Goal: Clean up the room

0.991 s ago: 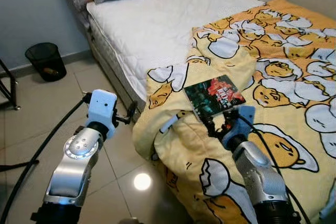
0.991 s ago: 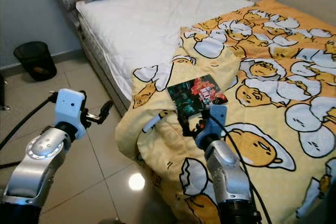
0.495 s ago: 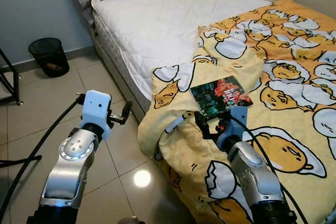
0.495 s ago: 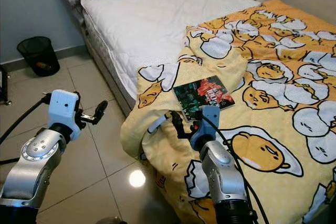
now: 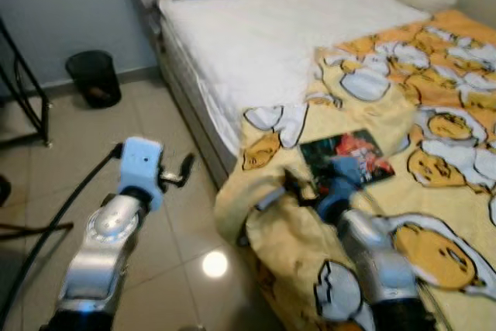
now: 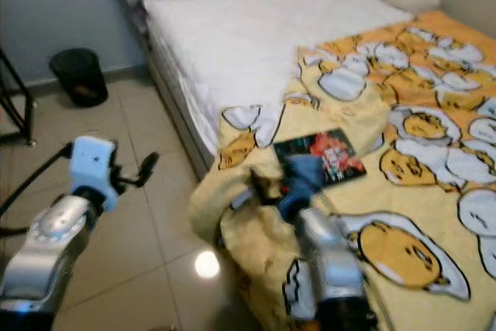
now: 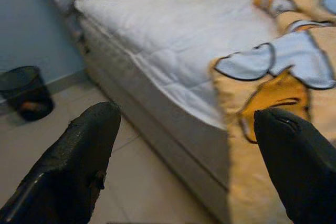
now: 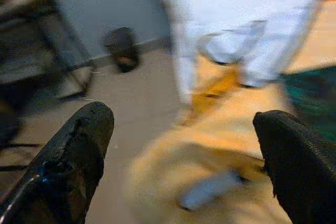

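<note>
We see an evenly lit room in soft, dim light, with one round glare spot on the floor (image 5: 215,263) tiles. Both head views smear with motion blur, worst over the right arm (image 5: 372,249) and blanket (image 6: 403,137). The right wrist view is blurred throughout; the left wrist view stays sharper.

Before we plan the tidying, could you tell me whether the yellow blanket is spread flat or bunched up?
Bunched up: the yellow blanket covers only part of the bed, its edge folded back off the bare white mattress and hanging crumpled over the side.
</note>
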Controlling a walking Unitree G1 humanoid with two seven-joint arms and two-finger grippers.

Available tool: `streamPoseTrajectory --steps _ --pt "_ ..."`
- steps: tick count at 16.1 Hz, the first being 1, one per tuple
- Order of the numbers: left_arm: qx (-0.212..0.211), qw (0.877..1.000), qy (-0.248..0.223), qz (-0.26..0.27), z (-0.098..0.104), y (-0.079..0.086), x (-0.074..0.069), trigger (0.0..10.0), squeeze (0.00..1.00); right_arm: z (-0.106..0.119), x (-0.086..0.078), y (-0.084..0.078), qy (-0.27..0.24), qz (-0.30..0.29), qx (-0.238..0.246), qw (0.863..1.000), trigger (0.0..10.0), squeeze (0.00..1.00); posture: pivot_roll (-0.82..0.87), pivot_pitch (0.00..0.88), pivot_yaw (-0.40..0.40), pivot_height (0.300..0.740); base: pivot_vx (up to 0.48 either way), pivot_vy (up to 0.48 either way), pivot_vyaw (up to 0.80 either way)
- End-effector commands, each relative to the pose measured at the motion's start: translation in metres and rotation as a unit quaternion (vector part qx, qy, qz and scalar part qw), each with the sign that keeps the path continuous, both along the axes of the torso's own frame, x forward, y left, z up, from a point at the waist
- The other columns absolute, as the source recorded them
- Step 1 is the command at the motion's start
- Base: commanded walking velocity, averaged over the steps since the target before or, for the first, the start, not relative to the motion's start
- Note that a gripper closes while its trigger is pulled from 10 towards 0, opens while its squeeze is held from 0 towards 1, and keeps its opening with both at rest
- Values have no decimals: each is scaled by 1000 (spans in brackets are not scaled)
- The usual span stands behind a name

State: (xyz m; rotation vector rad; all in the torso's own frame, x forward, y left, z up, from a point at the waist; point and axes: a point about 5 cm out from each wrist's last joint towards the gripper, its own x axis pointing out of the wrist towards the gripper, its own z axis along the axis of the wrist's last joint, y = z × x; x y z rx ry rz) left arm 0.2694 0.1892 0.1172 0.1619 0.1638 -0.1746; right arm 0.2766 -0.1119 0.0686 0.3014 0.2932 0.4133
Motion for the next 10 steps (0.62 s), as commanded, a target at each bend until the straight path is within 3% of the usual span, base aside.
streamPoseTrajectory --steps 1,4,7,8,9,10 --pt "-11 1000 -9 -22 4 -10 1 10000 671 -3 -2 -14 12 -13 -4 1000 10000 0 -14 0 -12 740 0 0 0" --pt "-5 999 -5 -37 2 -12 -3 10000 659 -6 -4 -14 24 -8 1 1000 10000 0 1 0 -21 740 0 0 0" --pt "-1 999 0 -45 1 -12 -4 10000 659 -6 3 -21 35 -45 10 998 10000 0 4 0 -20 740 0 0 0" --pt "1 999 3 -49 1 -12 -5 10000 659 -6 5 -22 35 -52 14 998 10000 565 7 0 -23 740 0 0 0" --pt "3 999 4 -54 1 -12 -5 10000 655 -5 6 -23 34 -56 16 998 10000 1000 7 0 -22 740 0 0 0" --pt "5 998 6 -59 2 -12 -5 10000 659 -4 8 -23 33 -56 15 998 10000 1000 6 0 -21 740 0 0 0"
